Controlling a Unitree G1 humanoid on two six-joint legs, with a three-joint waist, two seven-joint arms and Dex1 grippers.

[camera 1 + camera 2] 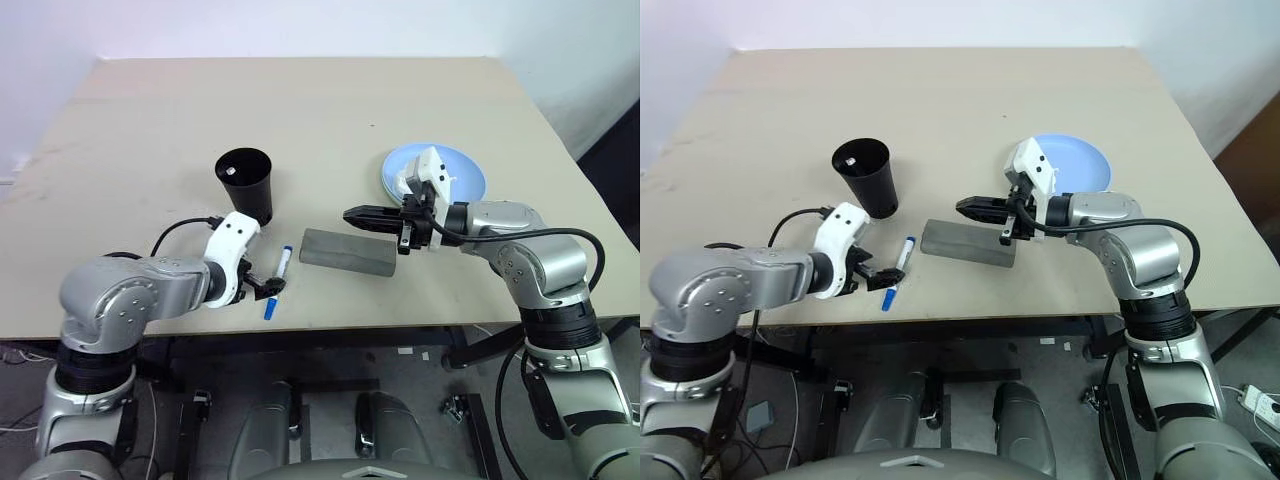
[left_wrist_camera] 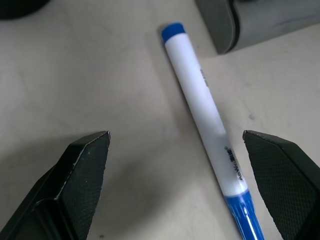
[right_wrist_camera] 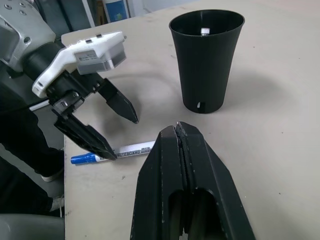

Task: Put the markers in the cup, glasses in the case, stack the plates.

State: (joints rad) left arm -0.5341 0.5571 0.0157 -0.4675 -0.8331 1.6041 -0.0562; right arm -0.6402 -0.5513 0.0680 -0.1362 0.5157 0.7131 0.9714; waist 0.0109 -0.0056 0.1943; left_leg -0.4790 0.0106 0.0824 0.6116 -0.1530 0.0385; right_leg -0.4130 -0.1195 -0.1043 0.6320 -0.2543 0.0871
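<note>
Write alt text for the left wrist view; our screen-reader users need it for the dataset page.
The left hand hangs open over a white marker with a blue cap, which lies flat on the beige table between the two black fingers, nearer one than the other, untouched. A corner of the grey case lies just beyond the marker's far end.

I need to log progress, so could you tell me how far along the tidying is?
Not done yet: the marker is still out, though the case lies shut. In hand: the open left gripper straddles the marker lying on the table. Left: grasp it and drop it into the cup.
</note>
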